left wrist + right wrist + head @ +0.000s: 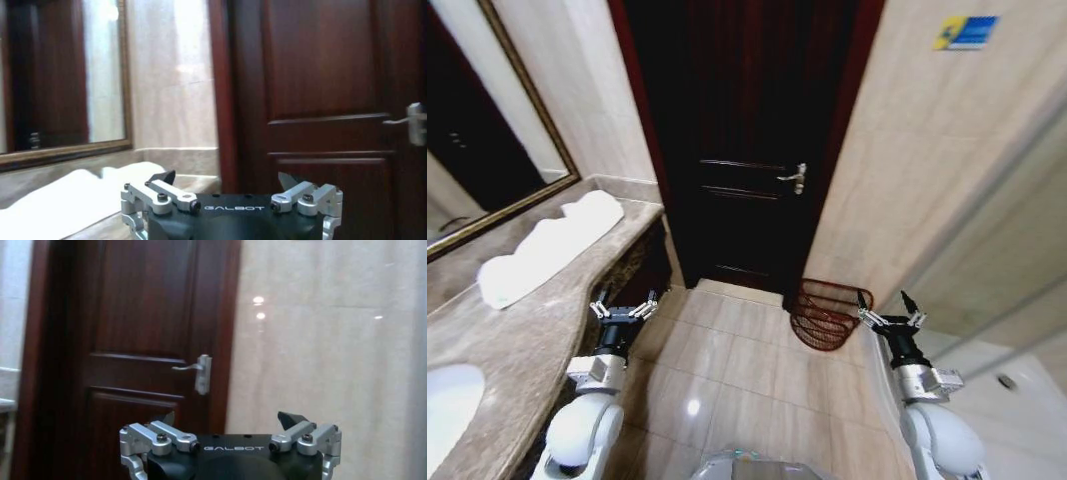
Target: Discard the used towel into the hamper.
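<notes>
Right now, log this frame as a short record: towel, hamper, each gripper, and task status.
towel: white towel, lying stretched out on the marble counter below the mirror
hamper: on the floor by the door, at the wall
left gripper: open, empty, beside the counter edge
right gripper: open, empty, just right of the hamper
task status: towel not yet picked up

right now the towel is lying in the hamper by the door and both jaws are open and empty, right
Not quite. The towel is lying on the counter below the mirror, not in the hamper, as the head view shows. The rest holds: the hamper sits on the floor by the door, and the left gripper and right gripper both have open, empty jaws.
</notes>
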### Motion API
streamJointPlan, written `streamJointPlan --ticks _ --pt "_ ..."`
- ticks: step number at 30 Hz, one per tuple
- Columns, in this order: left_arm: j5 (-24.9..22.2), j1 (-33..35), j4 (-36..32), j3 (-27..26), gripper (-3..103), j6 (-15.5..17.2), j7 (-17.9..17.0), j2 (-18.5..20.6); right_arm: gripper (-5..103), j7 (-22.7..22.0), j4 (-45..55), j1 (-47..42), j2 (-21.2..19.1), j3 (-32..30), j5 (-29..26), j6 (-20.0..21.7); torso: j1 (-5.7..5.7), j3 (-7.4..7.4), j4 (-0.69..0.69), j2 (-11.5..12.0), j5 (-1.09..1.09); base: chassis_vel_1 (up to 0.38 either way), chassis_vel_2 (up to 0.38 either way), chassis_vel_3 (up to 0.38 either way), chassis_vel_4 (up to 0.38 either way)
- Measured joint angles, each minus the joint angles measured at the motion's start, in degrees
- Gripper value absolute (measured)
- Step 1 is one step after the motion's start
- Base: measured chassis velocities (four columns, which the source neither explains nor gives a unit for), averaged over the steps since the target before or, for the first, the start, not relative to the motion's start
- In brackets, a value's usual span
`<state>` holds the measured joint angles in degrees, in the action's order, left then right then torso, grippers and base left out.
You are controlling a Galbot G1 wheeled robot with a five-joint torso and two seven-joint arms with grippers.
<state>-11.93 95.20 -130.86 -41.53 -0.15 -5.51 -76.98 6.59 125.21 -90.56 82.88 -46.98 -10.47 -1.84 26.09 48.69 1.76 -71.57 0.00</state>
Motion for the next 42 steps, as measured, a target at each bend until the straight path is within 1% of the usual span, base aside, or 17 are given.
streamJointPlan --ticks 3,5,8,11,13,14,15,19,24,30,35,42 --pt "0.0 0.1 0.0 -0.1 100 -0.1 0.0 0.0 100 0.0 0.0 -0.1 0.0 0.0 0.0 0.0 -0.02 -0.01 -0.01 0.0 -0.02 0.007 0.227 0.228 0.013" --pt "0.0 0.1 -0.1 -0.2 100 -0.1 0.0 0.0 100 0.0 0.0 -0.1 0.2 0.1 0.1 0.0 0.01 0.00 0.01 0.0 0.02 0.040 0.234 0.222 0.016" --pt "0.0 0.0 -0.1 -0.3 100 -0.1 0.0 0.0 100 0.0 0.1 -0.1 0.3 0.2 0.2 -0.1 -0.01 -0.01 -0.01 0.0 -0.03 0.020 0.213 0.223 0.028" --pt "0.0 0.0 -0.1 -0.3 100 -0.2 0.0 0.0 100 -0.1 0.1 -0.1 0.4 0.2 0.2 -0.1 0.00 0.00 0.00 0.0 0.02 0.028 0.215 0.209 0.036" --pt "0.0 0.1 -0.1 -0.3 100 -0.4 0.0 -0.1 100 -0.2 0.1 0.0 0.4 0.2 0.3 -0.1 -0.02 -0.01 0.00 0.0 -0.04 0.024 0.216 0.213 0.039" --pt "0.0 0.1 -0.1 -0.3 100 -0.4 0.0 -0.1 100 -0.2 0.1 0.0 0.4 0.2 0.3 -0.1 -0.02 -0.01 0.00 0.0 -0.04 0.016 0.216 0.220 0.028" --pt "0.0 0.2 0.0 -0.3 100 -0.5 0.0 -0.1 100 -0.2 0.1 0.0 0.4 0.2 0.3 -0.1 -0.01 -0.01 0.00 0.0 0.01 0.035 0.213 0.194 0.023" --pt "0.0 0.1 0.1 -0.4 100 -0.6 0.0 -0.1 100 -0.3 0.2 0.1 0.4 0.2 0.3 -0.1 -0.01 0.00 0.00 0.0 -0.02 0.032 0.203 0.205 0.038" --pt "-0.1 0.1 0.1 -0.6 100 -0.7 -0.1 0.1 100 -0.3 0.1 0.0 0.9 0.3 0.4 -0.2 -0.01 0.00 0.00 0.0 0.00 0.021 0.211 0.207 0.014" --pt "-0.1 -0.2 0.7 -0.2 100 -2.7 -0.4 0.1 100 -0.3 -0.3 -0.1 1.3 0.4 0.8 -0.4 -0.01 -0.01 0.01 0.0 0.00 -0.018 0.163 0.172 0.006" --pt "-0.1 -0.5 1.0 -0.1 100 -3.3 -0.4 0.0 100 -0.3 -0.4 -0.1 1.3 0.4 0.8 -0.5 -0.01 -0.01 -0.01 0.0 0.00 -0.078 0.110 0.109 -0.077" --pt "-0.1 -0.5 1.1 -0.1 100 -3.7 -0.4 -0.1 100 -0.3 -0.5 -0.3 1.4 0.5 1.1 -1.1 -0.01 0.00 0.00 0.0 -0.01 -0.102 0.092 0.094 -0.096"
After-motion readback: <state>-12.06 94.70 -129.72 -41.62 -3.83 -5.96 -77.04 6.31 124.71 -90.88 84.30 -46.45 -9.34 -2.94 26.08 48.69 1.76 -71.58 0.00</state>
